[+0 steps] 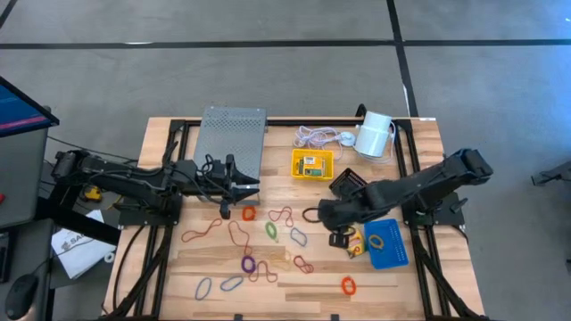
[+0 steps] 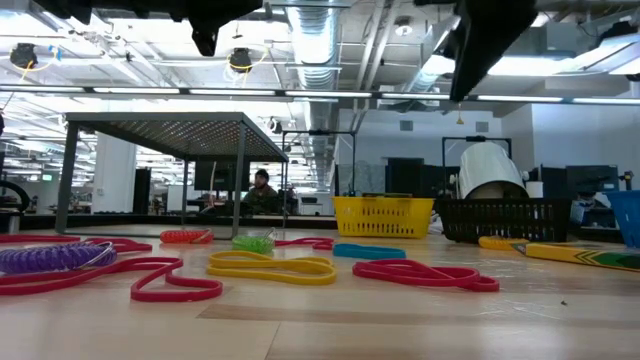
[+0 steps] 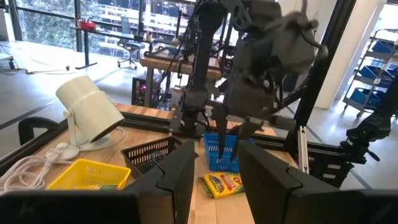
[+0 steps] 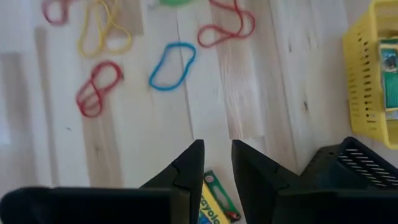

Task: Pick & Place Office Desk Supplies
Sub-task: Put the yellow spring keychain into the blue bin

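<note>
Rubber bands [image 1: 268, 239] scattered mid-table [image 1: 419, 285], mesh tray [image 1: 349, 185] right of them, basket [image 1: 312, 164] holding a crayon box [image 1: 311, 166] behind, bin [image 1: 387, 245] at right, another crayon box [image 1: 356, 242] just beside it

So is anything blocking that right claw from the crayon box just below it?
Nothing visible does. The right gripper hangs with its fingers slightly apart directly over the crayon box, with the black mesh tray close beside it.

I'm seeing a slatted wooden table [image 1: 169, 276] carrying scattered rubber bands [image 1: 248, 264], yellow tray [image 1: 312, 164], blue tray [image 1: 387, 244], black mesh tray [image 1: 348, 184], crayon box [image 1: 355, 242], white cord [image 1: 312, 136], white cylinder [image 1: 375, 135].
</note>
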Tool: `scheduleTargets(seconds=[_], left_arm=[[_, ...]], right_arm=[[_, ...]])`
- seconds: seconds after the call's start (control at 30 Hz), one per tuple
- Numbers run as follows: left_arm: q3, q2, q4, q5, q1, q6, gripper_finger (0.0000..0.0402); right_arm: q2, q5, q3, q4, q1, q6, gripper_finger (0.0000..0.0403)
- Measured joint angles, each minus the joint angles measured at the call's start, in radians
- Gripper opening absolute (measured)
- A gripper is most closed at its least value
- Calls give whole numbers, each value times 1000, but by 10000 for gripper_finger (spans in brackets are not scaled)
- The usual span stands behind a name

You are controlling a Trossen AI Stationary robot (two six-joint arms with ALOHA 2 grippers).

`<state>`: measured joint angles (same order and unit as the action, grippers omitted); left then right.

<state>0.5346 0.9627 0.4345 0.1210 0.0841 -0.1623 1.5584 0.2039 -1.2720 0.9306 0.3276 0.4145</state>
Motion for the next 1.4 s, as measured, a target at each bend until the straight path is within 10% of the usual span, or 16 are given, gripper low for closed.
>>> scheduleTargets(seconds=[1.4], left_arm=[[0,0,-52,0,0,8,120]], right_arm=[[327,-64,75,104,-132,57,120]])
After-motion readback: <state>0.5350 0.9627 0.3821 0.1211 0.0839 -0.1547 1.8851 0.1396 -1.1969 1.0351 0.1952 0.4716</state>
